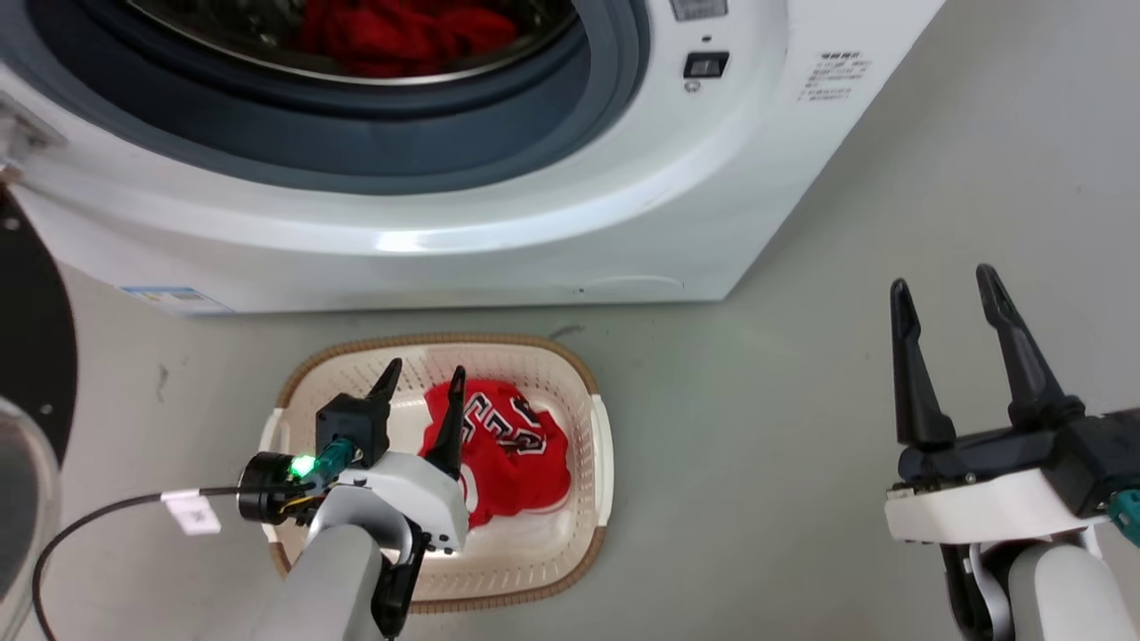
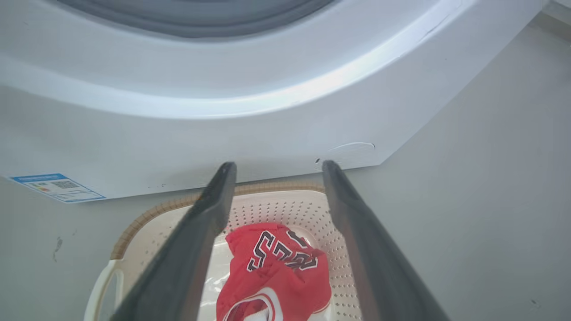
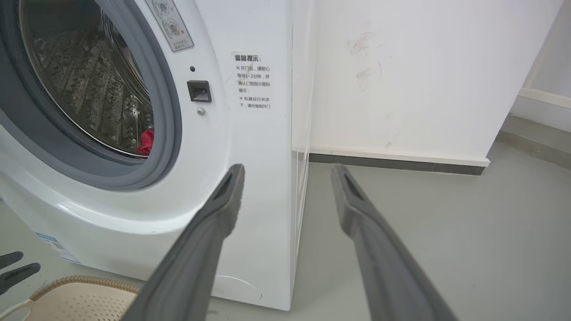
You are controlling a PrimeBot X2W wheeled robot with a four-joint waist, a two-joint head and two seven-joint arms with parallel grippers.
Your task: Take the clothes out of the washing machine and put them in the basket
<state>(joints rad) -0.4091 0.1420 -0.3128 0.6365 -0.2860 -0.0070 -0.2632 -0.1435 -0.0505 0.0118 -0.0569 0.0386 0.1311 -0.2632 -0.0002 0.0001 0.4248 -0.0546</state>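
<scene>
Looking into the washing machine, I see red clothes lying as a crumpled heap at the bottom of the drum, behind the grey gasket. One red jersey with black-white numerals already lies in the basket, which stands on the floor just in front of the machine.

The left gripper hovers over the basket, close beside the jersey, with its fingers apart and nothing between them. The right gripper is over the bare floor to the right of the machine, and its fingers are also spread wide and empty.

I judge the clothes in the drum to be soft, limp and light. I cannot tell whether they are damp; if so, they would be heavier and would cling to the steel. Such fabric has no stiff part, so it will sag and trail below the gripper. The best place to take hold seems to be a raised fold on top of the heap, where several layers can be pinched together. A single thin layer of smooth sports cloth could slip out between the narrow fingers. When pulled out, the hanging part may drag on the gasket lip and catch there. The basket is small, so a trailing end could fall outside its rim.
</scene>
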